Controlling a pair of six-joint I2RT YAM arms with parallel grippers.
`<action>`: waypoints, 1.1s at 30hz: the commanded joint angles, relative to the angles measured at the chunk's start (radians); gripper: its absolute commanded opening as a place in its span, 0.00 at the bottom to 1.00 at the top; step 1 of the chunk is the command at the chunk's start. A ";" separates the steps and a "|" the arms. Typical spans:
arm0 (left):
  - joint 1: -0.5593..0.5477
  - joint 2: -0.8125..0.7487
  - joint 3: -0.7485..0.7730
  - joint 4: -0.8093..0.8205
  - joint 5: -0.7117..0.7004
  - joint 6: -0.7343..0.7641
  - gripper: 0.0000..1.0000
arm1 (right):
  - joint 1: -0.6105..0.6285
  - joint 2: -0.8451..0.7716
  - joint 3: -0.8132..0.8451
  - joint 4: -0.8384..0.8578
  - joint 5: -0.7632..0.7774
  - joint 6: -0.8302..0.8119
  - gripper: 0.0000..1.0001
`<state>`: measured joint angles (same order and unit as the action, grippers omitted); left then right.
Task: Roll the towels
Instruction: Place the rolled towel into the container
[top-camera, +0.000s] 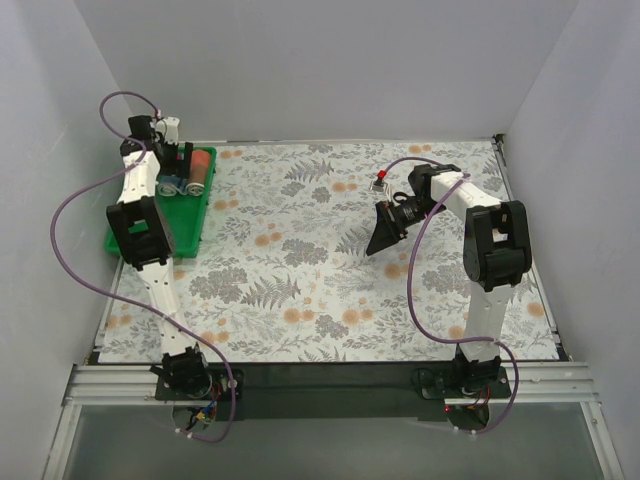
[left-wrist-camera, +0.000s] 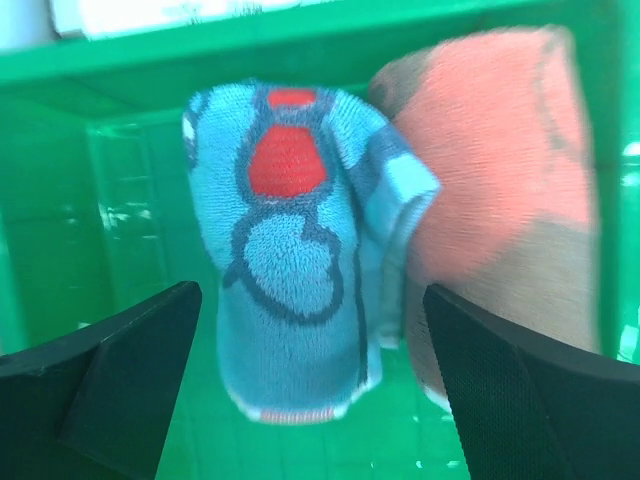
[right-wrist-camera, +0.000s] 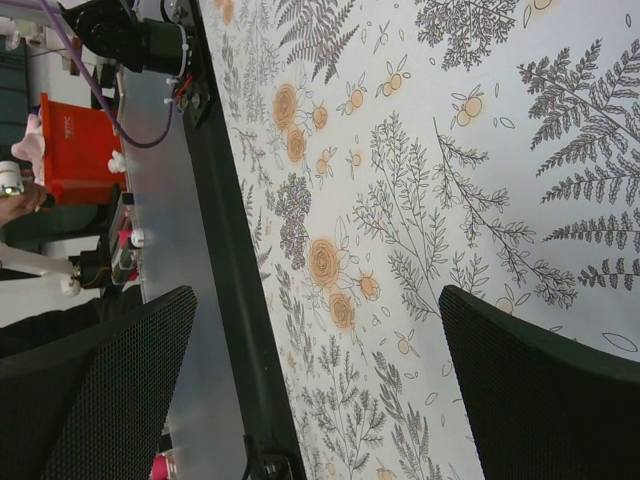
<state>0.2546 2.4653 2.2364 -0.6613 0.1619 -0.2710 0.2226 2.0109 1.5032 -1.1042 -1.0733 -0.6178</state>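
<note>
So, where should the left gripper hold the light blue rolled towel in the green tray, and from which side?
Probably its middle, from straight above: the light blue towel lies as a short roll between the open jaws of the left gripper, so a finger fits on each long side. Squeezing there should pin the loose edge. The rust-red towel crowds one side.

The table (top-camera: 330, 250) under me wears a pale cover printed with grey ferns and orange flowers from edge to edge. One thing sits directly on it: a green tray (top-camera: 192, 218), at the far left corner, set slightly askew to the table's side. Along the near edge runs a dark strip (top-camera: 330, 392), where my two bases are bolted.
</note>
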 joint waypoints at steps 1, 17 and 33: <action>-0.023 -0.144 0.046 -0.032 0.015 0.070 0.91 | 0.004 -0.049 0.022 -0.011 -0.025 -0.014 0.99; -0.327 -0.607 -0.260 -0.187 0.011 0.230 0.97 | -0.051 -0.224 0.121 0.105 0.246 0.200 0.99; -0.545 -1.060 -1.089 0.083 0.108 0.092 0.98 | -0.075 -0.652 -0.438 0.398 0.612 0.352 0.99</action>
<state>-0.2802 1.4963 1.2129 -0.6697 0.2409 -0.1528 0.1387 1.4216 1.1282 -0.7879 -0.4973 -0.3023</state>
